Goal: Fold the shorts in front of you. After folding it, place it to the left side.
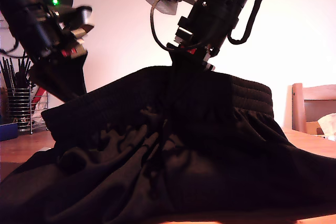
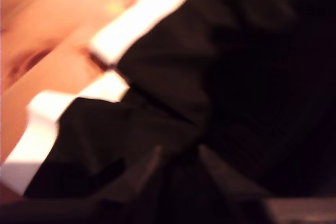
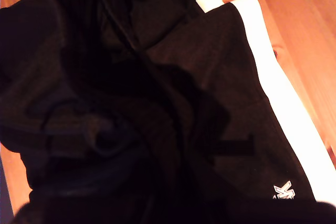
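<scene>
**Black shorts held up by the waistband over a wooden table**

Nearest the camera, the lower half of the exterior view is filled by the black shorts [image 1: 173, 150], whose soft fabric is gathered into loose folds and spread down onto the orange-brown wooden table [image 1: 315, 145]. The ribbed elastic waistband is seen raised in an arc across the middle of the frame.

In the exterior view's left, a wire mesh holder [image 1: 21, 109] is stood on the table, with dark, thin upright sticks kept in it; what they are cannot be told. A wooden chair back [image 1: 312, 106] is seen at the exterior view's right edge.

Two arms are lowered to the waistband: one [image 1: 50, 30] from the upper left of the exterior view, one [image 1: 210, 19] from the upper middle. Which is first and which second cannot be told from the wrist views. Their fingertips are buried in dark cloth, so it cannot be told whether my first gripper or my second gripper is spread or pinching.

In the first wrist view, blurred black fabric [image 2: 210, 103] with a broad white stripe [image 2: 147, 14] is shown above the table. In the second wrist view, crumpled shorts [image 3: 157, 103], a white stripe [image 3: 283, 108] and a small white logo [image 3: 282, 191] are seen.
</scene>
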